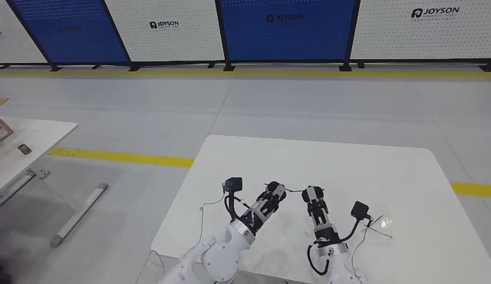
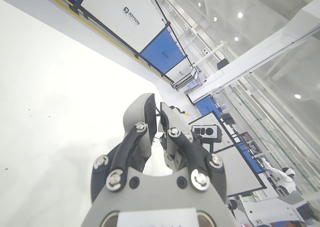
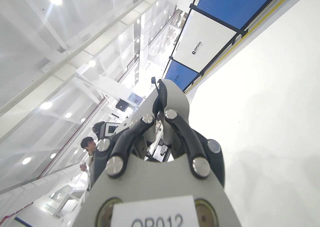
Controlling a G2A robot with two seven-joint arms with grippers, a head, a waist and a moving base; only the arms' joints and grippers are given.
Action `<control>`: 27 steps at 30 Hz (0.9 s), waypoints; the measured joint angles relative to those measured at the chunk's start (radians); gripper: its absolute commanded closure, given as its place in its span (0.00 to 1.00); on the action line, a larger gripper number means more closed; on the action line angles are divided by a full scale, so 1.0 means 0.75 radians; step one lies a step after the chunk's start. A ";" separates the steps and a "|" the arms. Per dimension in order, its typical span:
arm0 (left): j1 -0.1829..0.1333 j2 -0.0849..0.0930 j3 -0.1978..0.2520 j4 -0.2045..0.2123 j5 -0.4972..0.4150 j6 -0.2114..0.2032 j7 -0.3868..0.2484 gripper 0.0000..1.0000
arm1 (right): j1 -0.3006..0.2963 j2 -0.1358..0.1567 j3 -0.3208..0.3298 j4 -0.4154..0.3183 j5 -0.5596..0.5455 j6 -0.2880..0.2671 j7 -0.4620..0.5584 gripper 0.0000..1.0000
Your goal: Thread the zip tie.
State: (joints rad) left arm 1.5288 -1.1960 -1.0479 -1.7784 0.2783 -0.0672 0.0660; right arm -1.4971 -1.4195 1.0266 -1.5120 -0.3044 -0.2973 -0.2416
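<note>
Both arms are raised over the near part of the white table (image 1: 322,161), tips close together. My right gripper (image 3: 161,86) is shut on a thin black zip tie, and the tie's square head (image 3: 153,80) sticks out past the fingertips. My left gripper (image 2: 157,109) is closed to a narrow slit, with a thin black strip of the zip tie (image 2: 157,113) crossing between its ribbed pads. From above, the left gripper (image 1: 275,189) and the right gripper (image 1: 312,196) stand a short gap apart, and a fine dark line (image 1: 294,191) runs between them.
A small clear plastic piece (image 1: 383,224) lies on the table beside the right arm. The table's left edge runs close to the left arm. Another white table (image 1: 31,142) stands far off to the left, across the floor.
</note>
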 measured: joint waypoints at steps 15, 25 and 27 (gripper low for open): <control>-0.011 -0.011 0.020 -0.009 0.038 0.041 -0.007 0.80 | -0.001 -0.011 -0.002 0.002 -0.047 0.015 -0.020 1.00; -0.014 -0.017 0.028 -0.010 0.059 0.067 -0.005 1.00 | -0.012 -0.016 0.009 -0.004 -0.033 -0.008 -0.012 1.00; -0.013 -0.018 0.028 -0.011 0.058 0.067 -0.003 1.00 | -0.011 -0.017 0.011 -0.003 -0.032 -0.008 -0.009 1.00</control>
State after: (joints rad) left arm 1.5191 -1.2095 -1.0272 -1.7864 0.3216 -0.0169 0.0639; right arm -1.5057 -1.4319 1.0347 -1.5142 -0.3283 -0.3036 -0.2480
